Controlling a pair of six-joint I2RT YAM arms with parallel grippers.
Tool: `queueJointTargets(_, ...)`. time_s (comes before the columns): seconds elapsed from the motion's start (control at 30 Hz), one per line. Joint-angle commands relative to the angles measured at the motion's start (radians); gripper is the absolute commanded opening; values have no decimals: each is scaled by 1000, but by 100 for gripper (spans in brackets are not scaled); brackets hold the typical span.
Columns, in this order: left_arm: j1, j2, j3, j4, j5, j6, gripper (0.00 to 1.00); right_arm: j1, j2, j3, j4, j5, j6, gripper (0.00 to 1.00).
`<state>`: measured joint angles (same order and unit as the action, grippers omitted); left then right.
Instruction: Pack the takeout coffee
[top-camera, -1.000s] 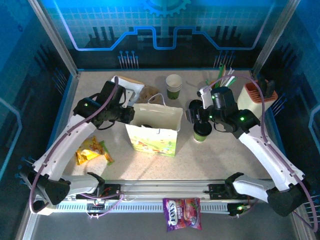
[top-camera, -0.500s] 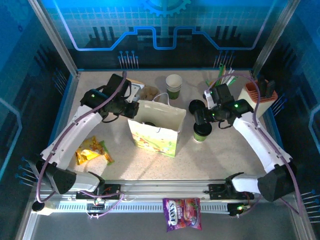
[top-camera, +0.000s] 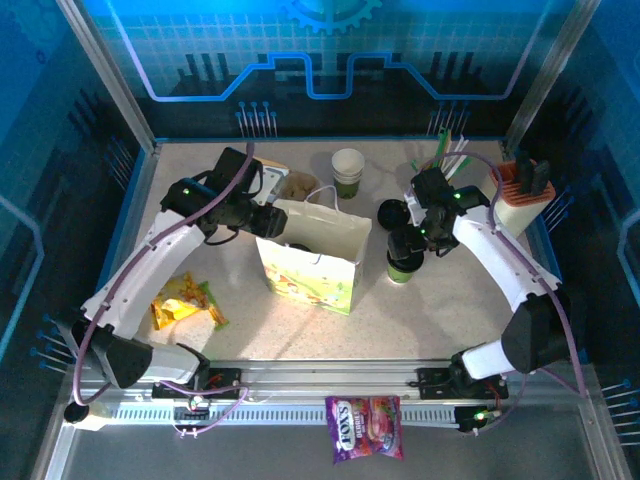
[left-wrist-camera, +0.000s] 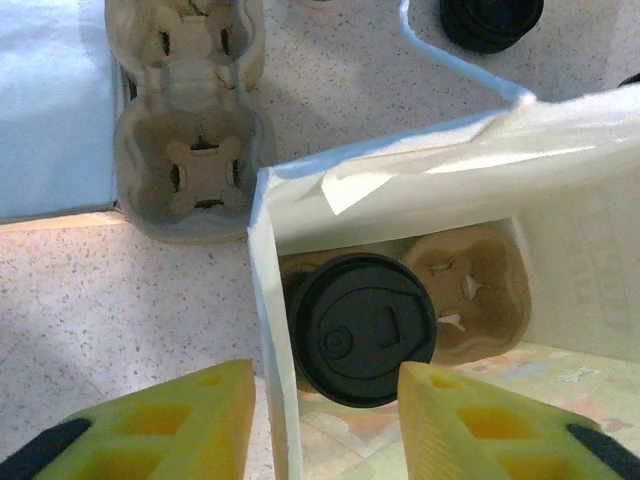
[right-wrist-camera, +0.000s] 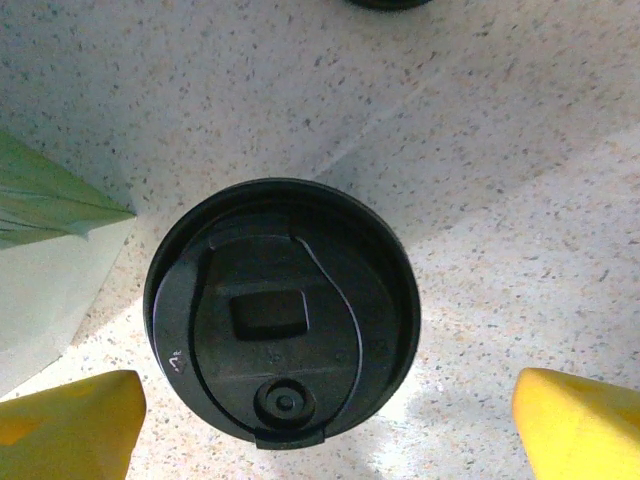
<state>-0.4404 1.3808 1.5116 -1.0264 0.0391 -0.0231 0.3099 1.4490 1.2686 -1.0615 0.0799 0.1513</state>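
Observation:
One takeout coffee cup (left-wrist-camera: 362, 327) with a black lid sits in a cardboard carrier (left-wrist-camera: 470, 285) inside the white flower-printed paper bag (top-camera: 310, 280). My left gripper (left-wrist-camera: 325, 420) is open at the bag's back left corner (top-camera: 265, 222), its yellow fingers (left-wrist-camera: 180, 420) straddling the bag's side wall (left-wrist-camera: 262, 330). The second lidded cup (top-camera: 404, 264) stands on the table just right of the bag. My right gripper (top-camera: 411, 243) hangs directly above it, open wide, with that cup's lid (right-wrist-camera: 282, 310) between and beyond the fingertips (right-wrist-camera: 70, 420), untouched.
A lidless white-and-green cup (top-camera: 347, 172) stands at the back, a loose black lid (top-camera: 391, 212) beside the right gripper. A second cardboard carrier (left-wrist-camera: 190, 165) lies behind the bag. Straws (top-camera: 447, 152) and an orange-white holder (top-camera: 517, 192) occupy the back right. Snack packets (top-camera: 185, 300) lie front left.
My left gripper shifted a little at the bag's back left corner, nudging the bag slightly. The right arm drew its elbow in and the gripper settled over the lidded cup.

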Motion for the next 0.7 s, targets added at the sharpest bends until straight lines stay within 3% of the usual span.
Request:
queueJointTargets(0.0,5,6,50,-7,26,-11,52,-11,26,36,-42,-57,-21,96)
queueJointTargets(0.17,2,25,108,-52,-14,-23,68,7,27,57,-68,-77,-20,98)
queueJointTargets(0.3,2,41,149,-97,-34,-34,75,23,14,75,-95,-64,-5,98)
queueJointTargets(0.67,-10,70,214,-133,-60,-44,81,28,13,68,-95,-30,9,98)
